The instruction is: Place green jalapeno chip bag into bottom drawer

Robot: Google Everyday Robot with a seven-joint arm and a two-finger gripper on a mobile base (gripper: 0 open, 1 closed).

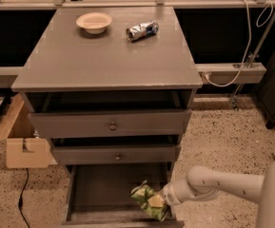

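The green jalapeno chip bag is crumpled and sits low inside the open bottom drawer, at its front right corner. My gripper is at the bag's right end, reaching in over the drawer's right wall from the white arm. The bag hides the fingers. The drawer's grey wood floor shows to the left of the bag.
A cream bowl and a silver-and-blue can lie on the cabinet top. Two upper drawers with round knobs stand slightly open. A cardboard box is on the floor at left, with a black cable.
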